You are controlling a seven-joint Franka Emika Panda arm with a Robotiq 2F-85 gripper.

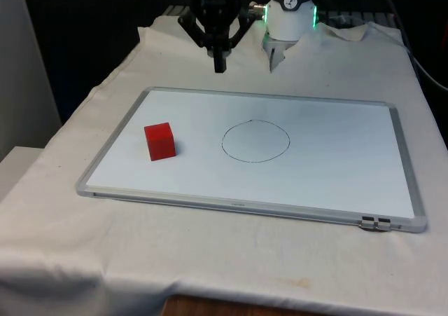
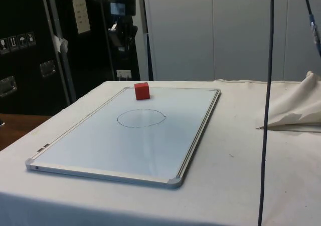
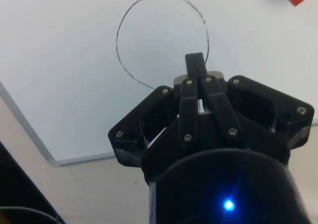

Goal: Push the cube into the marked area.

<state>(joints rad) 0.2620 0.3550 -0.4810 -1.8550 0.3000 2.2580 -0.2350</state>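
Covering the worktop [image 1: 63,211] is a white cloth, rumpled at the far end and bunched into a fold in the side view, with dark cabinets [image 2: 30,45] behind; small stickers show on those cabinet doors, but their marks are too small to read, and no other writing or brand can be made out. On the cloth lies a large whiteboard [image 1: 336,148] with a pale metal frame, flat and bare but for two things. Near its middle is a thin hand-drawn circle [image 1: 255,141], roughly round, with nothing inside it. A red cube [image 1: 159,141] stands on the board towards the front view's left, well apart from the circle and outside its line. Above the board's far edge hangs the black pincer [image 1: 220,67], clear of the surface and touching nothing. From the wrist view [image 3: 196,65] its two fingers appear pressed together into a single narrow tip with nothing between them, though the angle is steep.
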